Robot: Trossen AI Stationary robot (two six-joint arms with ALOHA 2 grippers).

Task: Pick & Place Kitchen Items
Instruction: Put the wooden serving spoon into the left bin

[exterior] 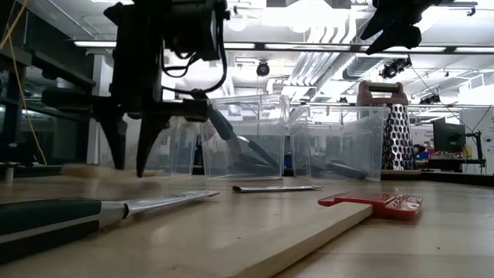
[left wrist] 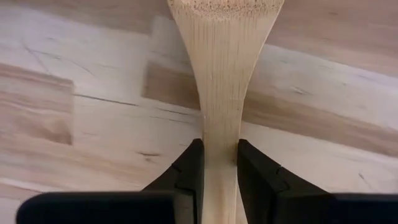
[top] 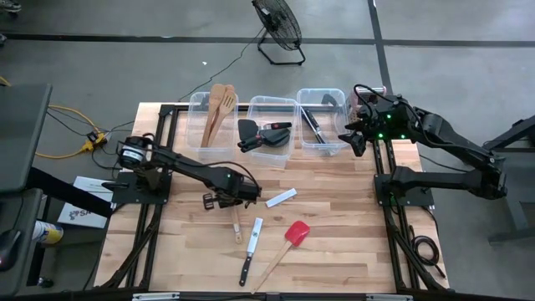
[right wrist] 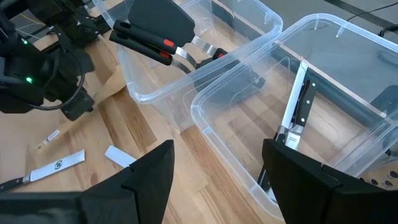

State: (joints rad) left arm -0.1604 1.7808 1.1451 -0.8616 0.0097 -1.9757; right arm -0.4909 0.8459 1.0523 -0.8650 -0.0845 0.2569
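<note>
Butcher-block table [top: 334, 234] carries three clear bins [top: 272, 107] along its far edge. Left gripper [top: 224, 201] is clenched on a wooden spatula [left wrist: 222, 74] mid-table, a knife [top: 250, 253] and red spatula [top: 294, 233] just nearer. Right gripper [right wrist: 217, 180] hangs released above the right bin.

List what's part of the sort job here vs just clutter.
Job:
wooden spatula, in the left gripper
knife on the table
red spatula
three clear bins with utensils already sorted in

Clutter:
box grater
floor fan
yellow cable
</note>
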